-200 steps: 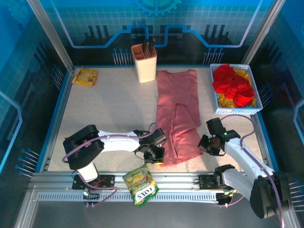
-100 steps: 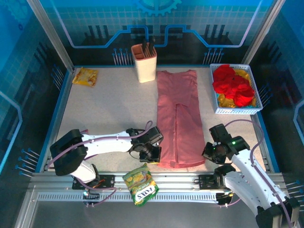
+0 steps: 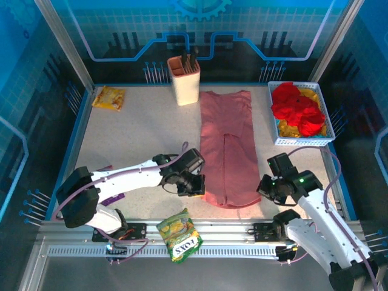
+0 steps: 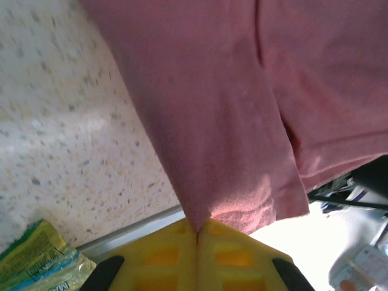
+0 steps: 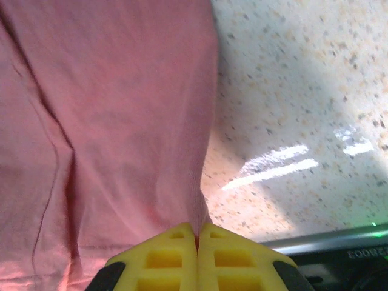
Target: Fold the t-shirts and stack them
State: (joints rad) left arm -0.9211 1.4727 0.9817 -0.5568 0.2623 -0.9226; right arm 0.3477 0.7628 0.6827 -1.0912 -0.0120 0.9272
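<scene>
On the speckled surface point(image 3: 133, 139) inside the blue-walled cage point(image 3: 254, 24), top cam has the pink t-shirt point(image 3: 225, 139) laid lengthwise, left tool point(image 3: 195, 187) and right tool point(image 3: 265, 187) at its near corners; left wrist cam: jaws pinched tight on the hem; right wrist, same.

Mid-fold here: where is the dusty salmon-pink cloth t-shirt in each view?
Top external: dusty salmon-pink cloth t-shirt centre-right, laid lengthwise.
Left wrist: upper right, hem corner pinched by left tool.
Right wrist: left half, edge pinched by right tool.
Shared landmark: silver near-edge rail.
</scene>
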